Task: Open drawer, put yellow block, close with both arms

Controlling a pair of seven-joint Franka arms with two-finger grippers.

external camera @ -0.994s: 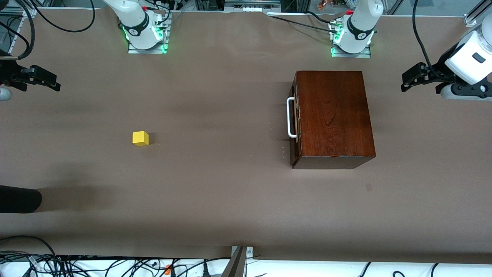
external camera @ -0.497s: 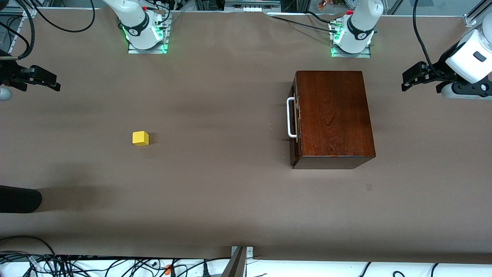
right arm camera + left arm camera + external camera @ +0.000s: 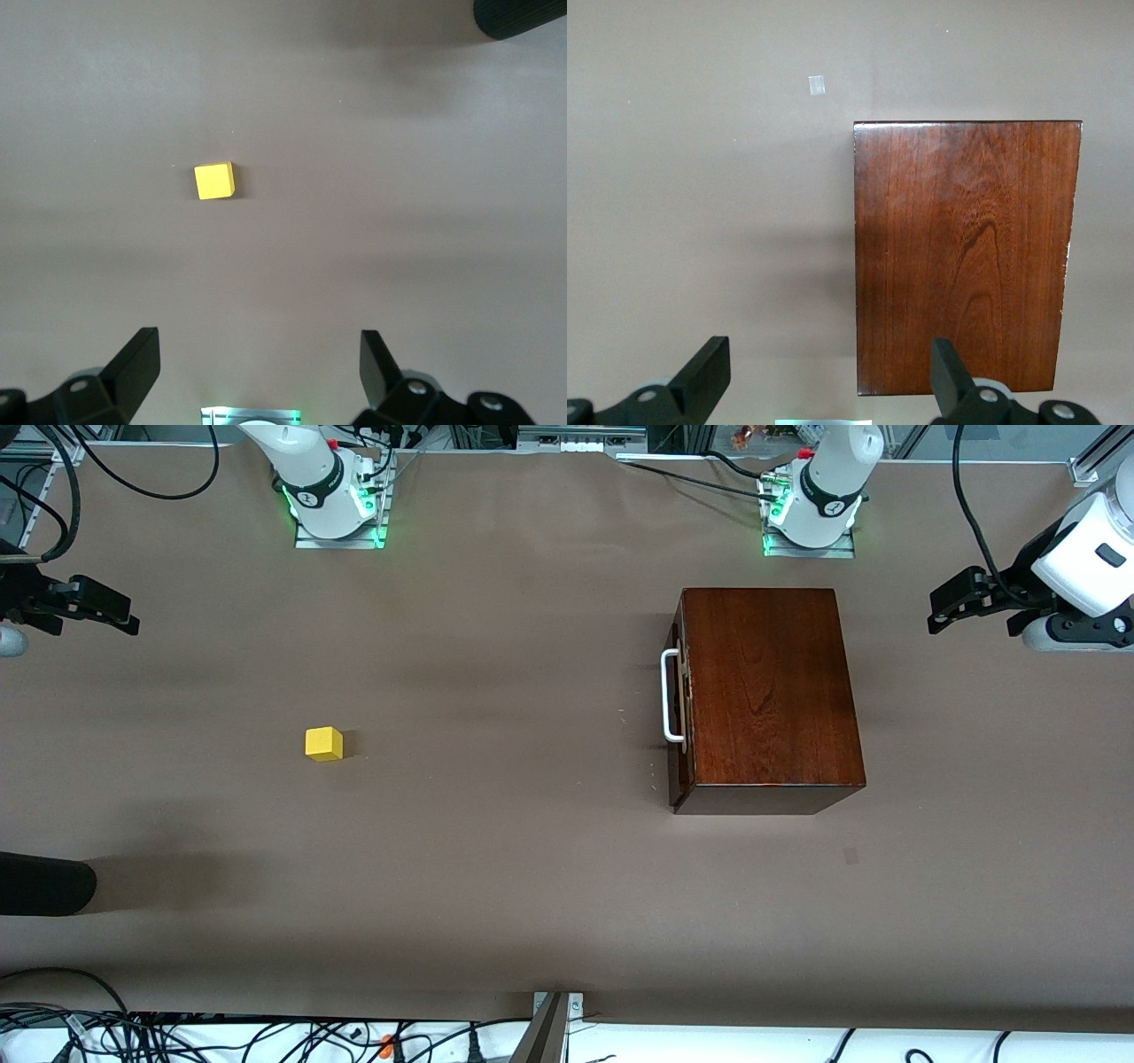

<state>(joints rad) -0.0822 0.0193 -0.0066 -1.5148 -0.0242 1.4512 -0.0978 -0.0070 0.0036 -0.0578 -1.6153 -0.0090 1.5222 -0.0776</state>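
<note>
The drawer (image 3: 679, 717) is shut in the reddish-brown wooden box (image 3: 771, 691). Its white loop handle (image 3: 671, 695) faces the right arm's end of the table. The yellow block (image 3: 324, 744) sits alone on the table toward the right arm's end, also in the right wrist view (image 3: 214, 181). My left gripper (image 3: 939, 607) hangs open, high over the table's edge at the left arm's end, well away from the box (image 3: 966, 257); nothing is between its fingers (image 3: 830, 359). My right gripper (image 3: 124, 613) is open and empty (image 3: 259, 350), high over the table's other end.
A dark rounded object (image 3: 44, 883) pokes in at the right arm's end, nearer the front camera than the block. Cables (image 3: 266, 1036) lie along the front edge. A small pale patch (image 3: 850, 856) marks the table near the box. Both green-lit bases (image 3: 337, 514) stand along the back.
The left arm's hand has barely moved. The right arm, block and box have not moved.
</note>
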